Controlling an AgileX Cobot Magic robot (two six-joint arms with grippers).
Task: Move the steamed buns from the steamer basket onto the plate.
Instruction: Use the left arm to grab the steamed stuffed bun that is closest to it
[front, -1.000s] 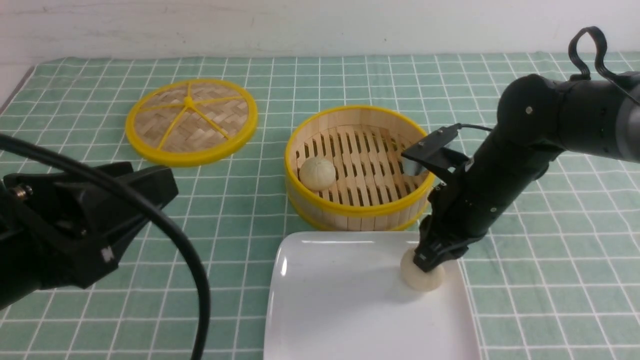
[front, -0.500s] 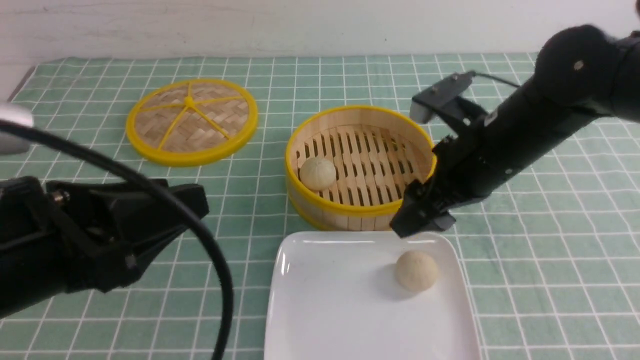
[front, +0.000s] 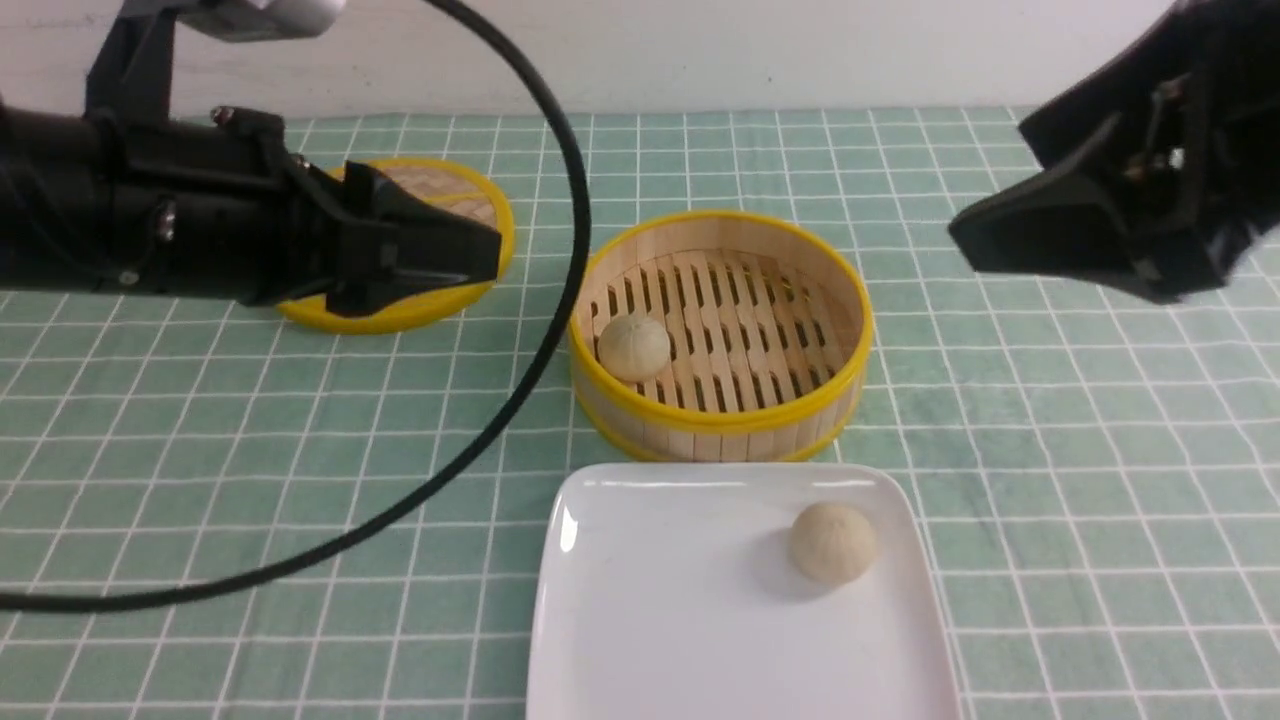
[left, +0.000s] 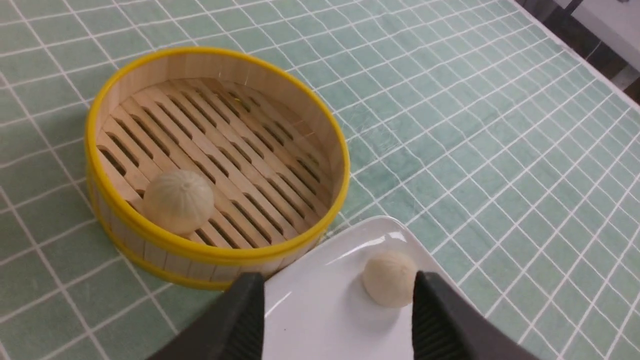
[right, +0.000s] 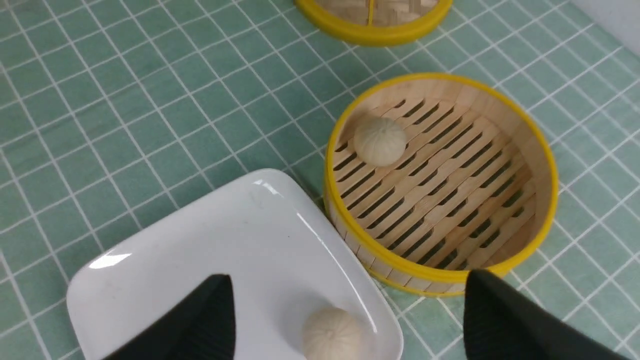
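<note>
One steamed bun (front: 634, 347) lay on the slatted floor of the steamer basket (front: 720, 422), hard against its wall on the side nearest the left gripper (left: 337, 279), lower than the fingers and well apart from them. The other bun (front: 832, 542) sat on the white plate (front: 650, 620), which touched the basket's foot. That put the task at about half done.

Both grippers hung high with nothing in them. The left fingers (left: 247, 312) were spread wide, and the right gripper (right: 348, 277), well above the plated bun and off to its far side, gaped wider yet.

The basket bun looked to be the left arm's job. Done well, the fingers would drop straight down astride it, one tip slipping between bun and wall, then close softly so the dough kept its pleats, and rise clear of the yellow rim before crossing to the plate.

Beyond the left fingers lay the basket's woven lid (front: 425, 312), flat on a green checked cloth (front: 1050, 450). A black cable (front: 560, 300) looped across the cloth before a plain pale wall (front: 700, 50).
</note>
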